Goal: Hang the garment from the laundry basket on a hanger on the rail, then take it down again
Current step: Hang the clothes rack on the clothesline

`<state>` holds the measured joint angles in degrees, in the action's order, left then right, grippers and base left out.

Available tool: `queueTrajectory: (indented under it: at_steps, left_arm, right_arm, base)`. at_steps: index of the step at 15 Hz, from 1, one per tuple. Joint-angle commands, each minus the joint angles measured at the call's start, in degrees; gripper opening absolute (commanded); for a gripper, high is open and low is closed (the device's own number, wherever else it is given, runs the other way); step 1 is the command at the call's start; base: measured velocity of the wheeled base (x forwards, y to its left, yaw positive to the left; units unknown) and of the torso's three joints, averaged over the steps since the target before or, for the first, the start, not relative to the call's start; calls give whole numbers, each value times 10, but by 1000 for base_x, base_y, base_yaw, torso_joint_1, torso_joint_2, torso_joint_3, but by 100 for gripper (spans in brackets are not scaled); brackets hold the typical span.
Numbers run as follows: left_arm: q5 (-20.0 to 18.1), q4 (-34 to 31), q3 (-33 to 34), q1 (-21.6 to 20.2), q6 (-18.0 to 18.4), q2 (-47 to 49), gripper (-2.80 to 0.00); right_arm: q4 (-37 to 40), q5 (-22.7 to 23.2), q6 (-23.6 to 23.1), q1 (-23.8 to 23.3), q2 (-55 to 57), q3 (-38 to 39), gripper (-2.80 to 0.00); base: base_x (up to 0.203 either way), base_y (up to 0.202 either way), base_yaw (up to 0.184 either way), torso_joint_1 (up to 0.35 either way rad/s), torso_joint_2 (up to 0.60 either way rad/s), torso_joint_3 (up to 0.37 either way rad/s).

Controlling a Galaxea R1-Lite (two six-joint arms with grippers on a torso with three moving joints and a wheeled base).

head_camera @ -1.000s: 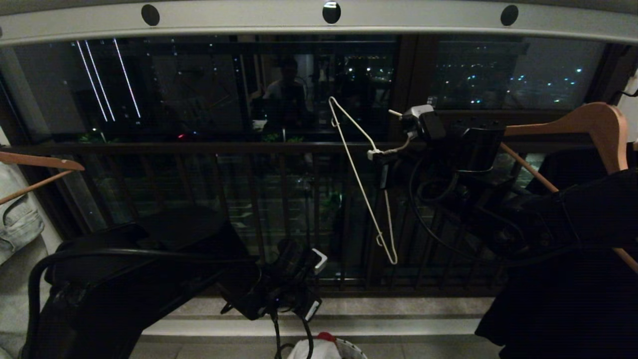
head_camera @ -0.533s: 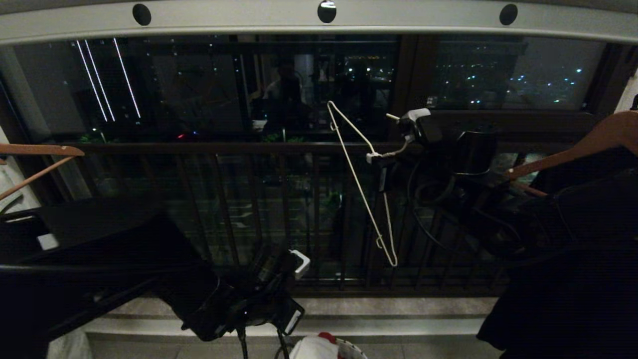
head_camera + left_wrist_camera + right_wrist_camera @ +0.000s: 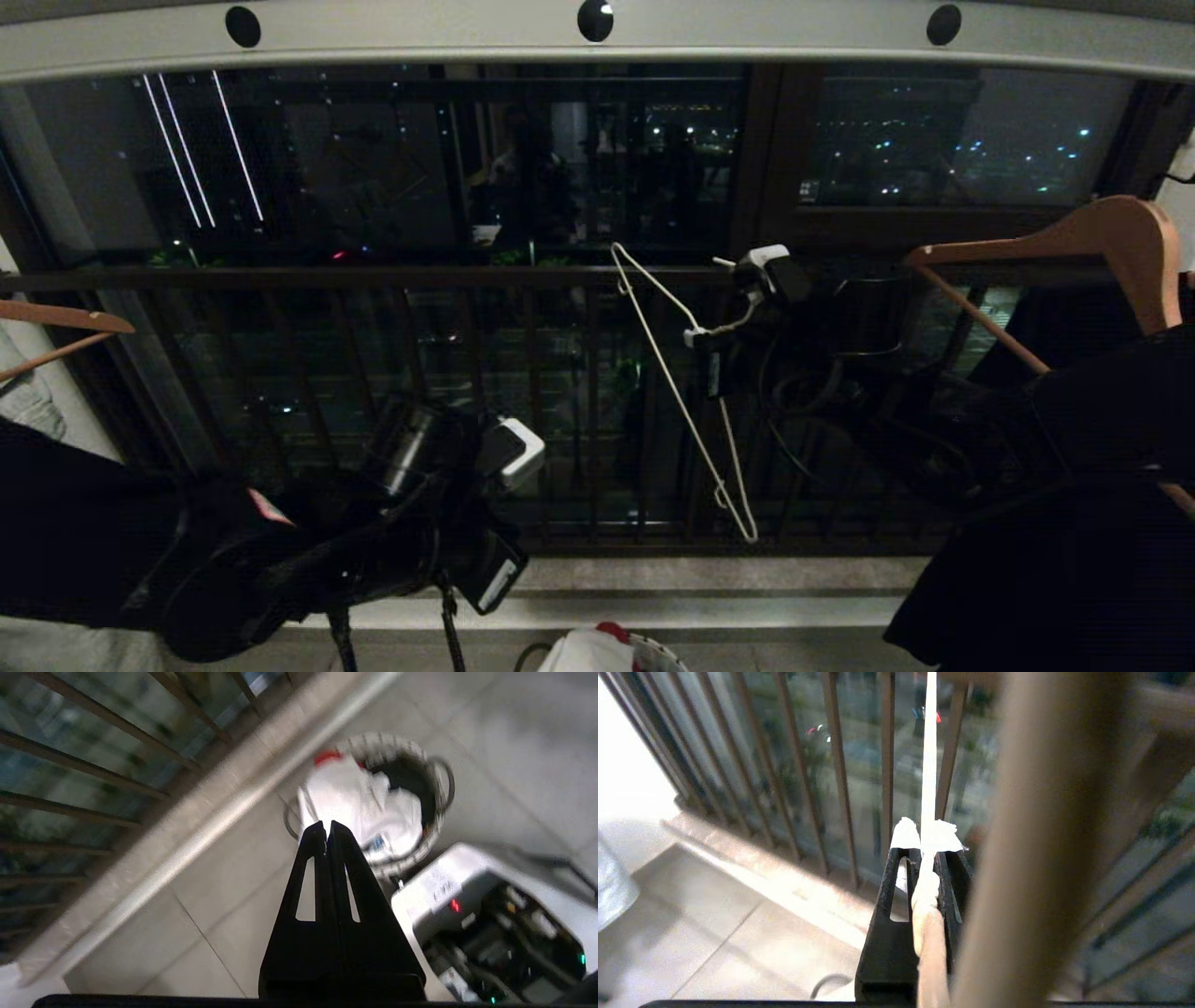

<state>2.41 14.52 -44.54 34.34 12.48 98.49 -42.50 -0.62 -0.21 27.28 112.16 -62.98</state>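
Right hand point(image 3: 702, 338) is clenched on the neck of the hanger point(image 3: 686, 401), holding it up in front of the balcony bars, well below the rail point(image 3: 747, 37). In the right wrist view the wire runs straight out from between its fingers point(image 3: 945, 877), white tape bunched at the grip. The hanger is tilted, one arm up and the other dropping toward the floor, and it is bare.

Left hand point(image 3: 327, 828) is clenched on nothing, its two fingers pressed together and pointing down at the basket point(image 3: 434, 826). It hangs above the basket, well apart from it.

Inside the basket lies the shirt point(image 3: 359, 802), crumpled, with a bit of red cloth point(image 3: 327, 757) showing at the rim beside it. From the head view only the basket's top edge shows on the floor, below the hanger.

So the step in hand looks like putting the bare hanger back on the rail: nothing is on the hanger or hung on the rail. Next, the left hand would need to draw back empty while the right hand lifts the bare hanger up to the rail.

Beside the hanger, a wooden hanger point(image 3: 1074, 238) carries dark clothes.
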Motion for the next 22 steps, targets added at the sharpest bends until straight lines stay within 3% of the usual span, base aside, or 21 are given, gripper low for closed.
queueTrajectory:
  at_steps: [1, 4, 7, 9, 11, 14, 20, 22]
  left_arm:
    - [-1, -21, -14, -11, 2, -87, -280]
    - [-3, -56, -28, -14, 0, -182, -280]
    - [-7, -183, -73, 0, -1, -289, -280]
    - [-41, -240, -99, 3, -3, -345, -280]
    - [-59, -254, -107, 4, -5, -383, -280]
    - [-60, -255, -118, 4, -8, -394, -280]
    - [-59, -253, -127, 4, -17, -417, -280]
    - [-58, -253, -134, 4, -28, -421, -280]
  right_arm:
    - [21, -6, 5, 16, -48, 16, -280]
    - [124, -22, 19, 52, -136, 22, -280]
    - [290, -26, 32, 96, -213, -3, -280]
    - [334, -39, 35, 135, -248, -13, -280]
    - [354, -64, 37, 168, -272, -50, -280]
    - [467, -94, 39, 222, -275, -117, -280]
    - [426, -240, 35, 278, -168, -219, -280]
    - [425, -260, 36, 277, -133, -260, -280]
  base:
    - [0, 0, 0, 0, 0, 0]
    - [0, 0, 0, 0, 0, 0]
    - [0, 0, 0, 0, 0, 0]
    - [0, 0, 0, 0, 0, 0]
    - [0, 0, 0, 0, 0, 0]
    - [0, 0, 0, 0, 0, 0]
    - [0, 0, 0, 0, 0, 0]
    - [0, 0, 0, 0, 0, 0]
